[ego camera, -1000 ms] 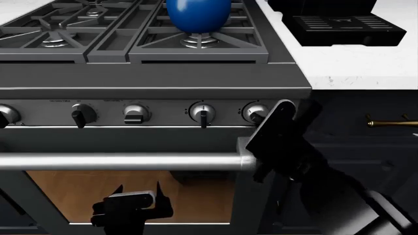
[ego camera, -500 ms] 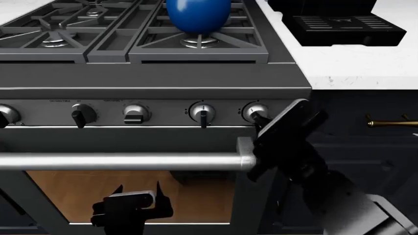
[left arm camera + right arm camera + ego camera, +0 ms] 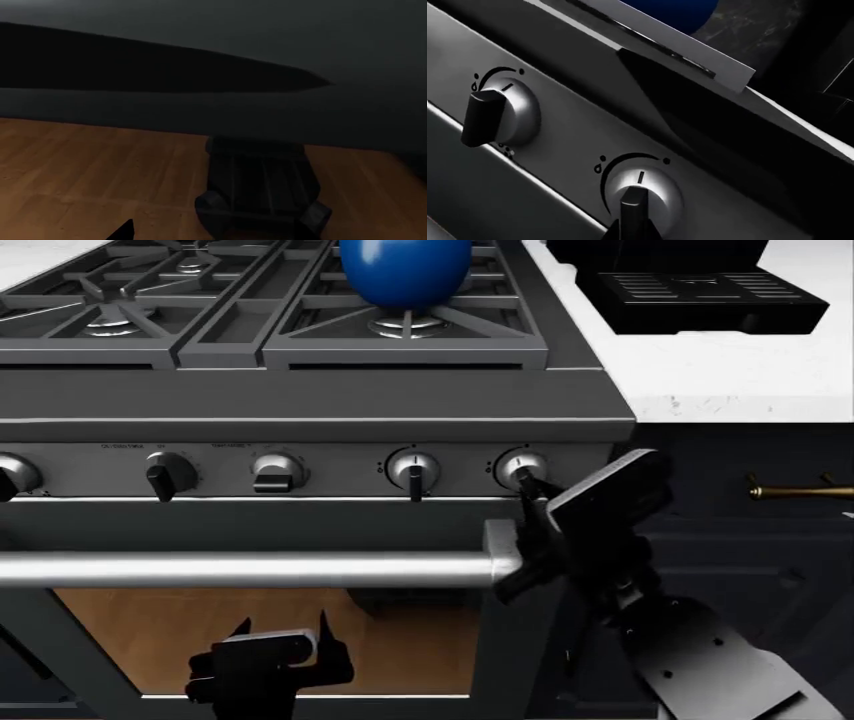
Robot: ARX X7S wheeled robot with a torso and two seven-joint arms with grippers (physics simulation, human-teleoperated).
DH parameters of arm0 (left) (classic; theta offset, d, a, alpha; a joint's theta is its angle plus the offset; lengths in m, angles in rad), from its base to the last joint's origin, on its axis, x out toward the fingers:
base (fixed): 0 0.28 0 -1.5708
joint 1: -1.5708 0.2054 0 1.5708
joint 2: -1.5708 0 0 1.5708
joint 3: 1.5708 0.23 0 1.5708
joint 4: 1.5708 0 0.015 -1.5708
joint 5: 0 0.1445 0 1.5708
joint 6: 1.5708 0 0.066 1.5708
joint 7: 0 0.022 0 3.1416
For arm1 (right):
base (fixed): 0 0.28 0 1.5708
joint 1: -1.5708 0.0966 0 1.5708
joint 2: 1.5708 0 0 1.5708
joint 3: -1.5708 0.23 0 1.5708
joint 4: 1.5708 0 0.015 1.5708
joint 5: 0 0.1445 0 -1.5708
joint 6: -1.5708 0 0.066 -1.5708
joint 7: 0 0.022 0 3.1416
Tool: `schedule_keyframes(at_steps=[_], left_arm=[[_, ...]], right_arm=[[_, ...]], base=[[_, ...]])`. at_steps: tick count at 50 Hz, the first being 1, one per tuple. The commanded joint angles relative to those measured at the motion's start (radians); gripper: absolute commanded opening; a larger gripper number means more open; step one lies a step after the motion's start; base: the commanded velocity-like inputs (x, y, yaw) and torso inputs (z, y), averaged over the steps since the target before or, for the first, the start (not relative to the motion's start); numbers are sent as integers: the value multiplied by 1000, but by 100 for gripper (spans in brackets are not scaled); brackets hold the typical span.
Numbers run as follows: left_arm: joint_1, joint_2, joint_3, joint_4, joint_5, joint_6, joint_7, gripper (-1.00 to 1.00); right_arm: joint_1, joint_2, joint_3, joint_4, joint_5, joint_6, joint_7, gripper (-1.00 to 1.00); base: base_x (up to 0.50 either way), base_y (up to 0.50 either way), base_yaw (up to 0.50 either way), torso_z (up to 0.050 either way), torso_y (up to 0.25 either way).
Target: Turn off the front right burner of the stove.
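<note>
The stove (image 3: 320,400) fills the head view. The front right burner (image 3: 404,326) sits in front of a blue kettle (image 3: 404,268). Several silver knobs line the front panel. My right gripper (image 3: 533,494) is at the rightmost knob (image 3: 522,468), its fingers close on both sides of the black pointer. In the right wrist view this knob (image 3: 657,192) has its pointer straight under its top mark, with my gripper (image 3: 629,235) tight round it; the neighbouring knob (image 3: 500,115) is beside it. My left gripper (image 3: 283,628) is open and empty, low before the oven door.
A long tubular oven handle (image 3: 240,568) runs below the knobs, beside my right wrist. A black coffee machine (image 3: 694,285) stands on the white counter (image 3: 727,375) to the right. A dark cabinet with a brass pull (image 3: 794,490) is right of the stove. Wooden floor (image 3: 100,170) lies below.
My right wrist has rolled clockwise and swung to the right at the rightmost knob, uncovering more of the knob's face. The left arm has not moved.
</note>
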State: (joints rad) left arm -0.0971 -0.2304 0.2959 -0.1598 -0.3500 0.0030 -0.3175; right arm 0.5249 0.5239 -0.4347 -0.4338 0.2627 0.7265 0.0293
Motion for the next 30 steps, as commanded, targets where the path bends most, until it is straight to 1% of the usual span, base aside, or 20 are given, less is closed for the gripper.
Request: schedule_keyframes(at_steps=[1, 30], left_arm=[[1, -2, 4, 0, -3, 2, -3, 100], [-2, -9, 12, 4, -12, -2, -12, 100]], right_arm=[[-48, -46, 50, 66, 69, -42, 1, -100], [-86, -146, 182, 155, 192, -104, 31, -100]], base=[[0, 0, 0, 0, 0], [1, 0, 1, 0, 0]])
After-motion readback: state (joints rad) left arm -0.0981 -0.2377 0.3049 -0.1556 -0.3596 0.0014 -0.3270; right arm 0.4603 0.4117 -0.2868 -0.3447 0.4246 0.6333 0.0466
